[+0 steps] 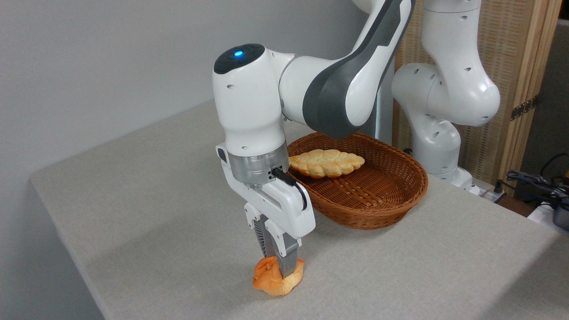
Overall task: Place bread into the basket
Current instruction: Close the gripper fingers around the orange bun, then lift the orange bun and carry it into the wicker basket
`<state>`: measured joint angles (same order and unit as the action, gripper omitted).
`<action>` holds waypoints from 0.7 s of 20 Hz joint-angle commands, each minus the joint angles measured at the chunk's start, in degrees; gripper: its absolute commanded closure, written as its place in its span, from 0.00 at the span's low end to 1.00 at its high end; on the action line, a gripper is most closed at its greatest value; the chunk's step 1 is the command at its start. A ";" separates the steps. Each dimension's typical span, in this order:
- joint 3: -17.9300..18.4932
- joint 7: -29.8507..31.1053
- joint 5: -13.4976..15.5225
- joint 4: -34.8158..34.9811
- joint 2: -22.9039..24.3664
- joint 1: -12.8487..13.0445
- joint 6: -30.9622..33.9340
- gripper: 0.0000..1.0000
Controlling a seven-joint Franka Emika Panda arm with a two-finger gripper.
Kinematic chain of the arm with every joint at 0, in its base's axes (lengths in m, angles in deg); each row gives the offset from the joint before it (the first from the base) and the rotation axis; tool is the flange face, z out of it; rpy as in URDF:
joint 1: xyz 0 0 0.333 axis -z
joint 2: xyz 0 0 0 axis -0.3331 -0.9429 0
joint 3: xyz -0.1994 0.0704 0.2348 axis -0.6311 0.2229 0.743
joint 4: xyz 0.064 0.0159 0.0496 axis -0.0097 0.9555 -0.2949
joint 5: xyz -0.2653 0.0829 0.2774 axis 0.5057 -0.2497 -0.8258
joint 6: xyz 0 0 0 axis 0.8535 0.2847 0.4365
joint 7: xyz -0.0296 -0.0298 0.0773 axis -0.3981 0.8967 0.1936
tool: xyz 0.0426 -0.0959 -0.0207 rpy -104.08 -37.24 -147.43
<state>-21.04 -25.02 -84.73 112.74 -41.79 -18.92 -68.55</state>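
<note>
The bread [272,281], a small orange-golden knotted bun, rests on the grey table. My gripper [281,266] points straight down onto it, its two fingers pinched together into the bun's top and squeezing it. The basket [395,202], an oval brown wicker one, stands behind and to the right of the gripper, partly hidden by my arm.
A paler braided loaf [326,162] lies in the basket's far-left part. The arm's white base [438,151] rises behind the basket. Cables [540,186] lie off the table's right side. The table's front edge runs well to the left of the bun.
</note>
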 commanded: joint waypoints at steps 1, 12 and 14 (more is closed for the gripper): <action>0.26 -0.82 0.73 -1.86 0.91 0.43 3.18 0.73; 0.43 -7.32 1.88 3.29 23.92 4.82 31.41 0.67; 0.61 -8.81 1.61 8.30 28.23 7.36 33.26 0.63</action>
<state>-21.44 -31.42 -83.87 112.53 -20.79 -15.28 -36.68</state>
